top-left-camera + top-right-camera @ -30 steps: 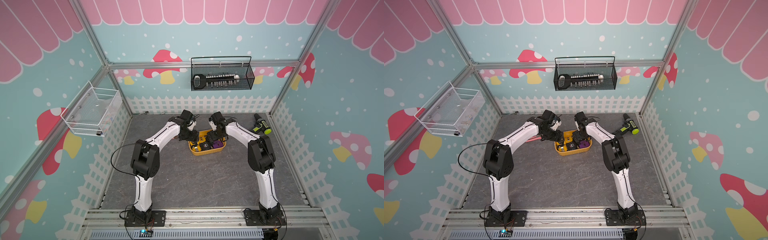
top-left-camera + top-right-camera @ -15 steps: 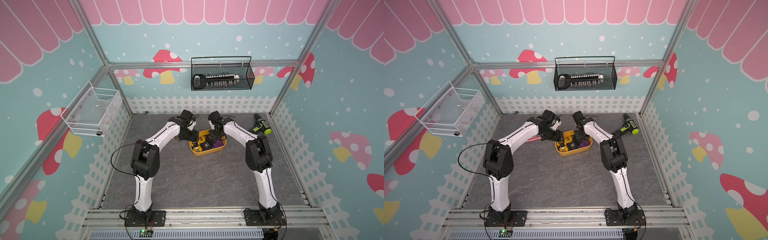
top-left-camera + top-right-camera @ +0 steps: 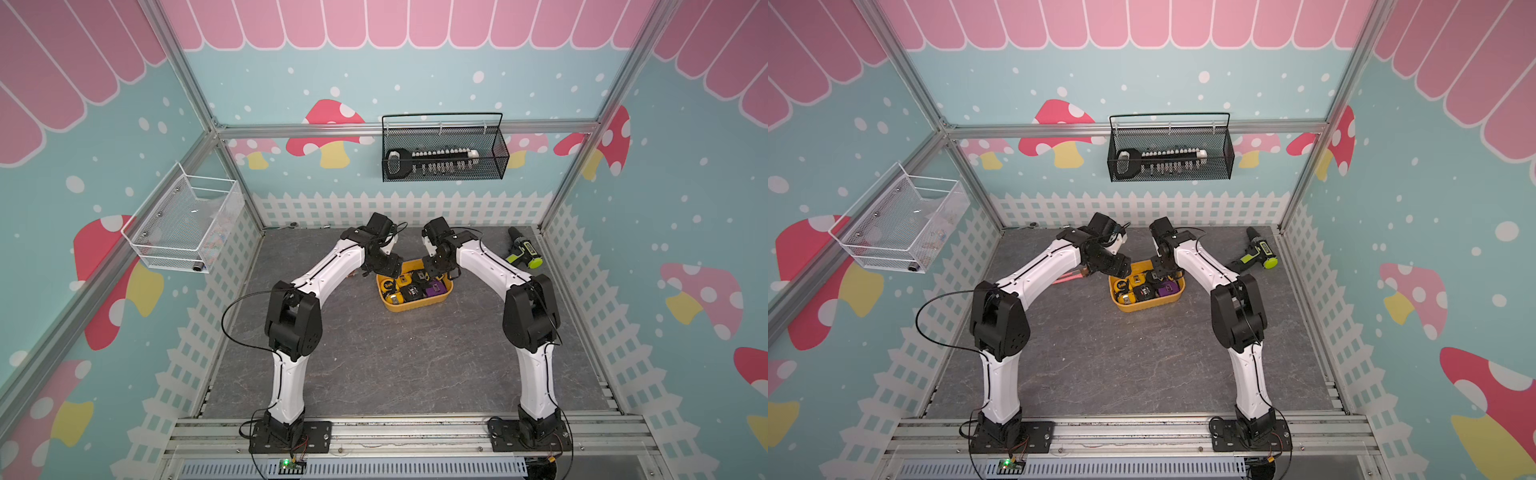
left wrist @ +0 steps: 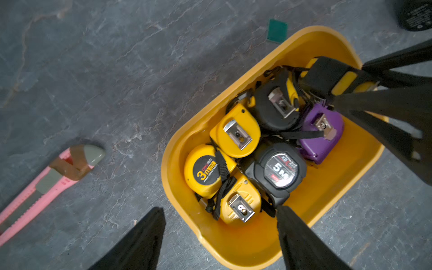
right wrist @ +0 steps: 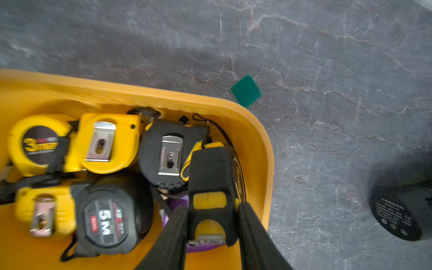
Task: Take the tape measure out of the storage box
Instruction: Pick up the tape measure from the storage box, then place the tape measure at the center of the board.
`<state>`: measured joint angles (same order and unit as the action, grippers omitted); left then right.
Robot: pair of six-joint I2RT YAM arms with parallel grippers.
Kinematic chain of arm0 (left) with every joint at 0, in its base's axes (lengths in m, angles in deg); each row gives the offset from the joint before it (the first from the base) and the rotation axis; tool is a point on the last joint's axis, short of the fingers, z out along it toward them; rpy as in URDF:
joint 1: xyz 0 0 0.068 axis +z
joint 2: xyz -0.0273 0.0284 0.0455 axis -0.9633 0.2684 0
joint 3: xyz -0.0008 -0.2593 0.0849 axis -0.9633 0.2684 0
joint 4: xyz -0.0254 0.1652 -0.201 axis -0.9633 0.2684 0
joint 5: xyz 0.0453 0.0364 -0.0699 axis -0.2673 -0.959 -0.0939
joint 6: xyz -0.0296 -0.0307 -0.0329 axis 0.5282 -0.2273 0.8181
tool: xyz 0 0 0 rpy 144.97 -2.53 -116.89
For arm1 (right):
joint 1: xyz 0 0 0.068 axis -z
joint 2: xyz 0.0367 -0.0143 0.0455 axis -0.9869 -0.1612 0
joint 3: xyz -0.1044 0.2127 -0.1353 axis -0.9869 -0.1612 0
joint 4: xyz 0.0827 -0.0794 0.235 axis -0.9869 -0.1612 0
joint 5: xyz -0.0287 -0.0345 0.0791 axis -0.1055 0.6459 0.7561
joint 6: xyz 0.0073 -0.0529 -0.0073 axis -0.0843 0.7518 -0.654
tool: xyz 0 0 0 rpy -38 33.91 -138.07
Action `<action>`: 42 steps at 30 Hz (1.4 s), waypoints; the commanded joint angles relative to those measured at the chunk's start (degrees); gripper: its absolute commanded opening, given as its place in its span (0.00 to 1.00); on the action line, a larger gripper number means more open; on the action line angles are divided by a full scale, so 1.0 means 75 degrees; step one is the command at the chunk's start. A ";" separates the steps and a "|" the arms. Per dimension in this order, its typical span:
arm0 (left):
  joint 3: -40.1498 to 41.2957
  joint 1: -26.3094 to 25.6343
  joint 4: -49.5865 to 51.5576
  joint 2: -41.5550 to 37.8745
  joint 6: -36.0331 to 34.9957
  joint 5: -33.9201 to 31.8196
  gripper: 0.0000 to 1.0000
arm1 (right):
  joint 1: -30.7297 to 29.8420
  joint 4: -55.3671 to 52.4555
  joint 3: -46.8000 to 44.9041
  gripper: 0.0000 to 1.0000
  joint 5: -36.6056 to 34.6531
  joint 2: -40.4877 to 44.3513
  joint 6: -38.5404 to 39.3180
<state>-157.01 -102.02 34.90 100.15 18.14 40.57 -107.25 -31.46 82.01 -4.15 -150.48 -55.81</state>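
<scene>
The yellow-orange storage box (image 3: 409,308) (image 3: 1142,307) sits mid-table and holds several tape measures, among them a yellow 3 m one (image 4: 203,170), a black 5 m one (image 4: 279,168) and a purple one (image 4: 320,133). My right gripper (image 5: 213,210) (image 3: 434,272) reaches into the box's far right corner. It is shut on a black-and-yellow tape measure (image 5: 211,177) (image 4: 327,74) standing on edge, one finger on each flat side. My left gripper (image 4: 221,209) (image 3: 388,268) is open above the box's left end, one finger outside the wall (image 4: 233,245) and one inside, holding nothing.
A pink utility knife (image 4: 46,182) (image 3: 1067,277) lies left of the box. A small green square (image 5: 245,90) lies just behind it. A green-black drill (image 3: 523,251) rests at the back right. A black wire basket (image 3: 442,153) and a white mesh basket (image 3: 183,224) hang on the walls.
My right gripper has closed from wide open onto the black-and-yellow tape measure, its wrist rising slightly over the box. The left arm has barely moved.
</scene>
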 commanded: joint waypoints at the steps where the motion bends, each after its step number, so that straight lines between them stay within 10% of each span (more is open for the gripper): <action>1: -0.0430 -0.0262 0.0424 0.0466 -0.0262 -0.0301 0.79 | 0.0031 -0.0109 -0.0041 0.14 0.0416 0.0647 -0.0191; 19: -0.2581 -0.1001 0.1258 0.2271 -0.0184 -0.0271 0.83 | 0.2791 0.1027 -0.4143 0.14 0.2583 0.3840 -0.1232; 42: -0.2342 -0.1372 0.1913 0.2451 -0.0209 -0.0801 0.89 | 0.5109 0.3545 -0.6662 0.19 0.5914 0.2302 -0.2525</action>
<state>-172.75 -111.33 48.15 117.44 17.42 33.90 -70.51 -3.35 34.58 41.44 -130.92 -74.12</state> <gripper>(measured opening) 0.889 0.309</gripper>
